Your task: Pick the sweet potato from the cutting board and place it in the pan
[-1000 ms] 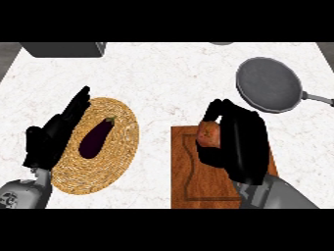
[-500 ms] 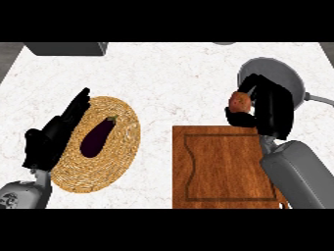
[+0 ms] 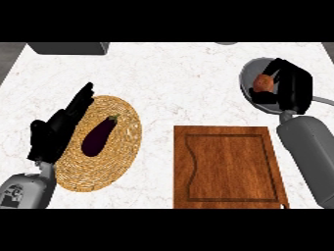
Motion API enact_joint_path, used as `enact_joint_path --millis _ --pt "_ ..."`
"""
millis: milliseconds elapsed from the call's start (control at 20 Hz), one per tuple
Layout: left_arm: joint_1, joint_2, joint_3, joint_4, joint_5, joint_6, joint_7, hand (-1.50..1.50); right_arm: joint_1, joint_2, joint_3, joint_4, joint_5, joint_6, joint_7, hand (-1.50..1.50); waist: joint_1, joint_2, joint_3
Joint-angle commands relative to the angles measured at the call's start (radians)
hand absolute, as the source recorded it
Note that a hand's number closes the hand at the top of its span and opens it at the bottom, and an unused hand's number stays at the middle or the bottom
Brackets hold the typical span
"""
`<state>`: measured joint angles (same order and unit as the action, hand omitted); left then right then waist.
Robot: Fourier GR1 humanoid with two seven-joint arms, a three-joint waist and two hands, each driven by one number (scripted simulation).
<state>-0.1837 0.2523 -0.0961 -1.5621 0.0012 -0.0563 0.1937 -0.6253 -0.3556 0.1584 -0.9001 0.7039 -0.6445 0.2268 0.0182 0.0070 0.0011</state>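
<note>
orange sweet potato [image 3: 263,82] sits in the curled right robot hand [image 3: 289,88] over the pan [image 3: 250,73], so next it should let go.

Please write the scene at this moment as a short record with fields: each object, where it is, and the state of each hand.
sweet potato: held in the right hand, over the pan
right hand: fingers curled round the sweet potato, above the pan
pan: grey, far right of the counter, handle pointing right
cutting board: wooden, near edge, nothing on it
eggplant: dark purple, lying on the woven mat
woven mat: round, left of the cutting board
left hand: open, fingers straight, at the mat's left edge
</note>
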Motion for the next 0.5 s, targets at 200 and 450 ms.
enact_joint_path --millis 200,450 --pt "0.033 0.021 0.016 -0.073 0.005 -0.039 0.021 0.00 -0.149 0.008 -0.164 0.434 -0.089 -0.110 -0.346 1.50 0.021 0.005 0.001" --pt "0.037 -0.030 -0.018 -0.054 -0.027 -0.022 0.015 0.00 -0.263 -0.034 -0.238 0.590 -0.118 -0.076 -0.430 1.50 0.021 0.006 0.001"
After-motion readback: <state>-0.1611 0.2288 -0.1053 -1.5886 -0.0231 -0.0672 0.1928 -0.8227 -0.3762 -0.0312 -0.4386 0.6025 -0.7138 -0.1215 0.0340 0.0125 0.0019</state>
